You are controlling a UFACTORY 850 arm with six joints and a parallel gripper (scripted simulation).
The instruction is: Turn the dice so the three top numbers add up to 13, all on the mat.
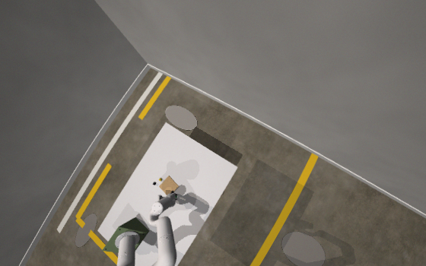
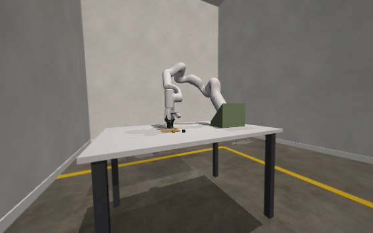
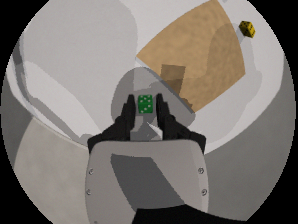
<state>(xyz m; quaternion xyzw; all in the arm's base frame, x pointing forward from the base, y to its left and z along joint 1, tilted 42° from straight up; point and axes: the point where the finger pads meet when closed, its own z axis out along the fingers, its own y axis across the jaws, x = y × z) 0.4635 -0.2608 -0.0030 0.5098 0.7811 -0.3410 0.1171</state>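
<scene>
The tan mat point(image 1: 169, 182) point(image 2: 164, 130) point(image 3: 212, 35) lies on the white table. My gripper point(image 2: 170, 126) point(image 3: 145, 101) is partly open and points down beside the mat's edge. A green die point(image 3: 145, 105) with white pips shows between the fingertips, off the mat, with a gap on each side. I cannot tell its height above the table or read its top number surely. A yellow die point(image 1: 160, 179) point(image 2: 173, 131) point(image 3: 247, 29) with dark pips lies off the mat, near its edge. A black die point(image 1: 154, 183) point(image 2: 183, 131) lies farther out; it is not in the wrist view.
The white table point(image 1: 144, 171) point(image 2: 119, 143) carries the green wedge-shaped base block point(image 1: 138, 228) point(image 2: 233, 114) of the arm. The arm's shadow falls across the table and part of the mat.
</scene>
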